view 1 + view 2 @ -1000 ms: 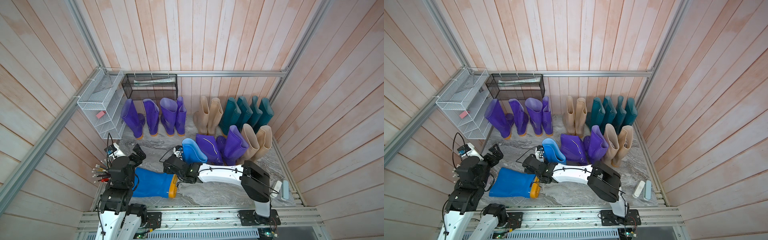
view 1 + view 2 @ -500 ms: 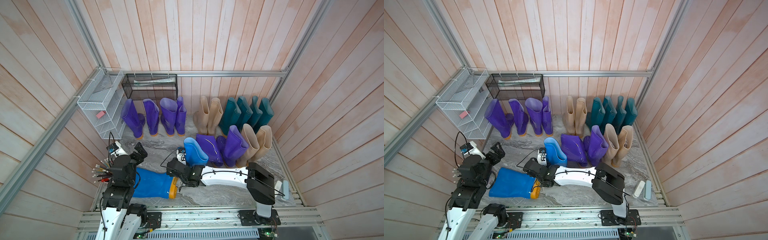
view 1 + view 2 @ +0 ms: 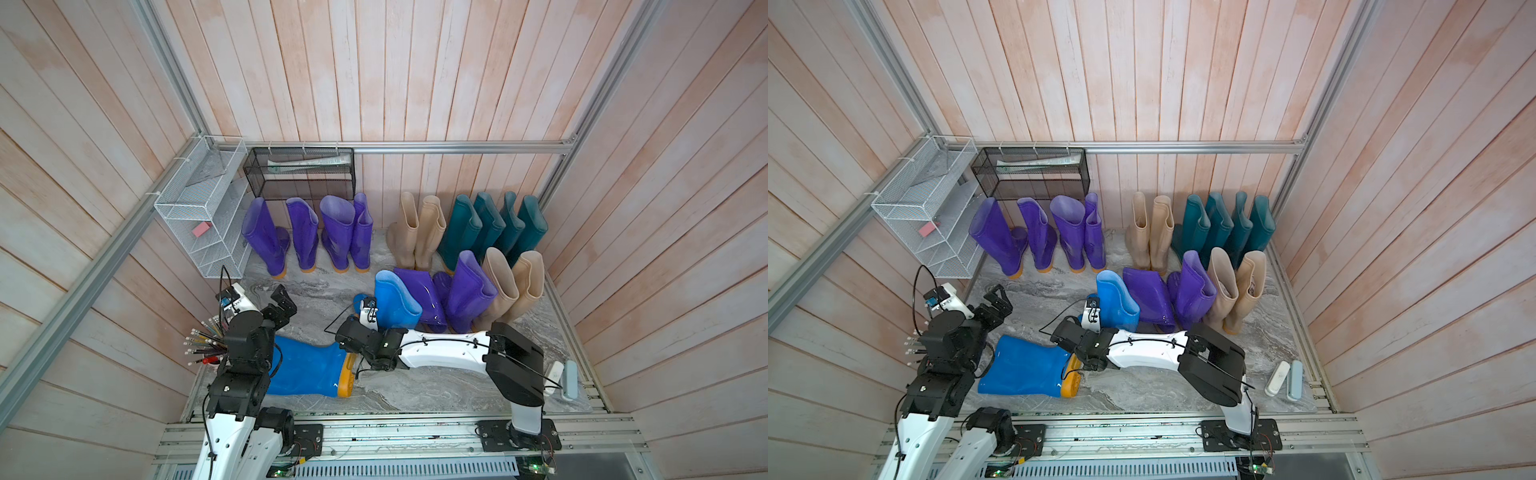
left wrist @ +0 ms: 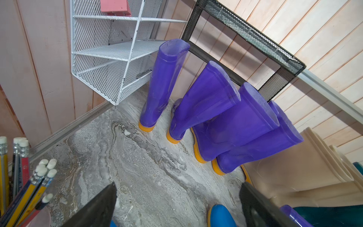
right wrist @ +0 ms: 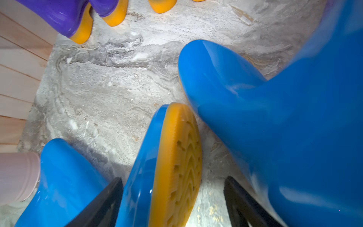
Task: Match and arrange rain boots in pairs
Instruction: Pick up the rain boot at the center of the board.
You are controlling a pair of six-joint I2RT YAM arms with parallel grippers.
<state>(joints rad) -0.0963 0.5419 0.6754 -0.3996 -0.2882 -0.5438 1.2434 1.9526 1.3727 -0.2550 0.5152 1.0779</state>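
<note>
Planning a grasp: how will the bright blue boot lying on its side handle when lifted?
The glossy bright blue rubber boot is probably slippery, given its sheen. Its tall hollow shaft likely sags if lifted by the ridged orange sole.

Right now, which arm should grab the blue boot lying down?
Right, probably: the right tool stands open around the lying blue boot at its orange sole, beside the standing blue boot. The left tool points toward the purple boots.
</note>
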